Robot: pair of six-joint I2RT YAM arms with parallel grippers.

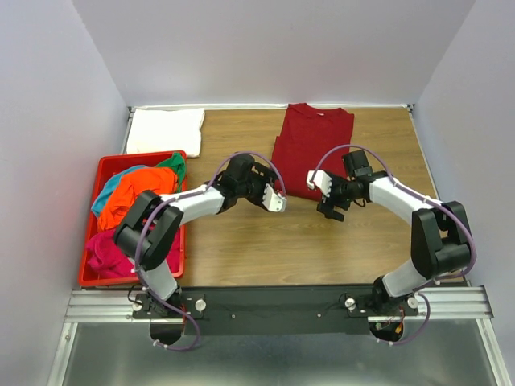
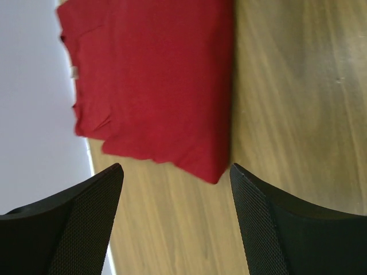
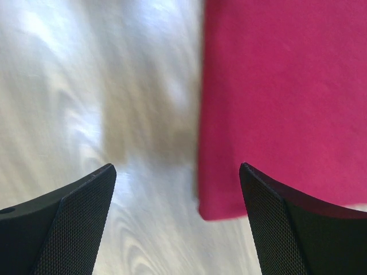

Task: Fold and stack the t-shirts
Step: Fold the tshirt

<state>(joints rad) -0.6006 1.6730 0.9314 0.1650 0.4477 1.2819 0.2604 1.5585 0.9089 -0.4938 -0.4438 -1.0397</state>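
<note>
A dark red t-shirt, folded lengthwise with its sleeves tucked in, lies flat at the back middle of the table. It also shows in the left wrist view and in the right wrist view. My left gripper is open and empty, just left of the shirt's near hem corner. My right gripper is open and empty, just right of that hem. A folded white t-shirt lies at the back left. Orange, teal, green and magenta pink shirts are heaped in the bin.
A red plastic bin stands at the left edge of the wooden table. White walls close the table on three sides. The arms' mounting rail runs along the near edge.
</note>
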